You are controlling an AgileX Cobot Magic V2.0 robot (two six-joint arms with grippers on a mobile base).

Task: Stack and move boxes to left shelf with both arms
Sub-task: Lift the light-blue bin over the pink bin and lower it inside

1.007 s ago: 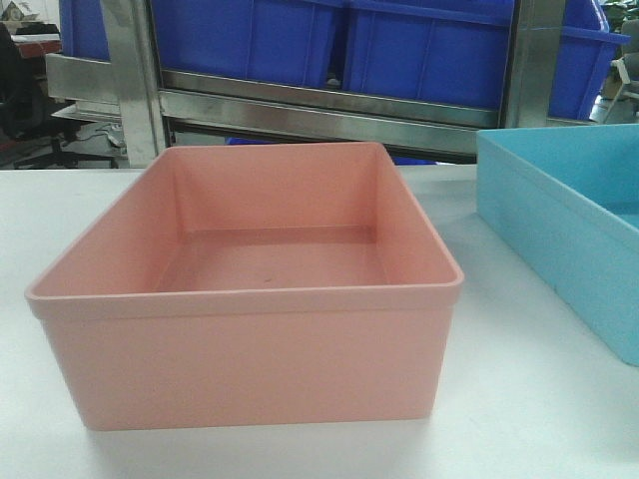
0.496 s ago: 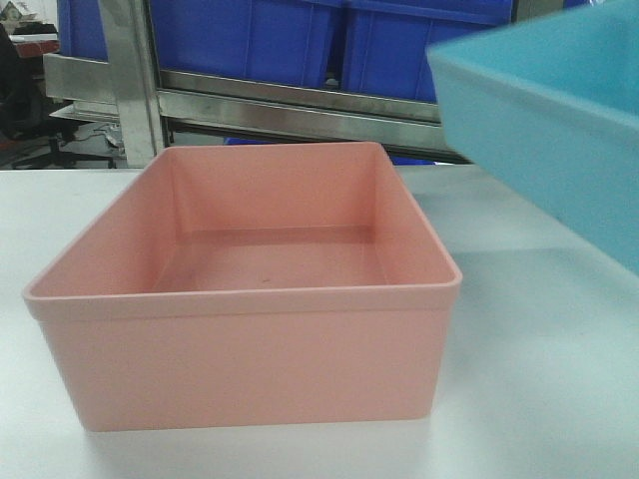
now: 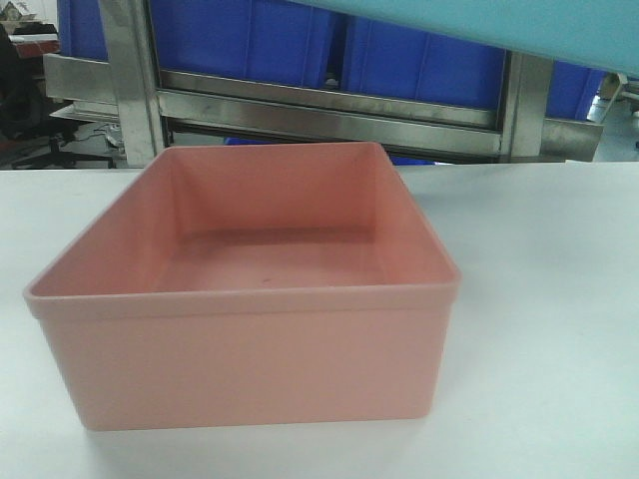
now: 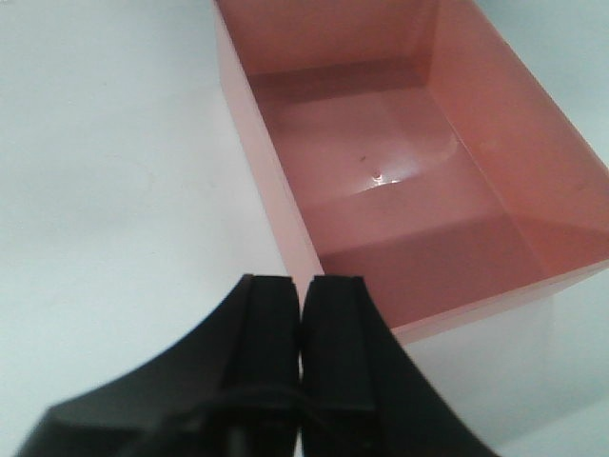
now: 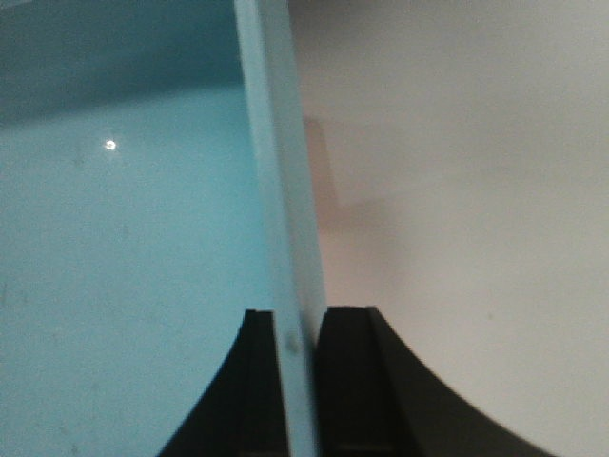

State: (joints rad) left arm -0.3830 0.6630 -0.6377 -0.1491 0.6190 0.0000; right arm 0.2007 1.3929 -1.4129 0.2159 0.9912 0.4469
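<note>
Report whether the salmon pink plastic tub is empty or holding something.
Empty. The salmon pink plastic tub shows a bare floor in the front and left wrist views.

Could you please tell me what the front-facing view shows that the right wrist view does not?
Only the front view shows the whole pink box, empty on the table, and the steel rack with dark blue bins behind it. Only the right wrist view shows the right gripper shut on the blue box's wall, and that box's inside. Both show the blue box, in the front view only a strip along the top edge, and the white table.
</note>
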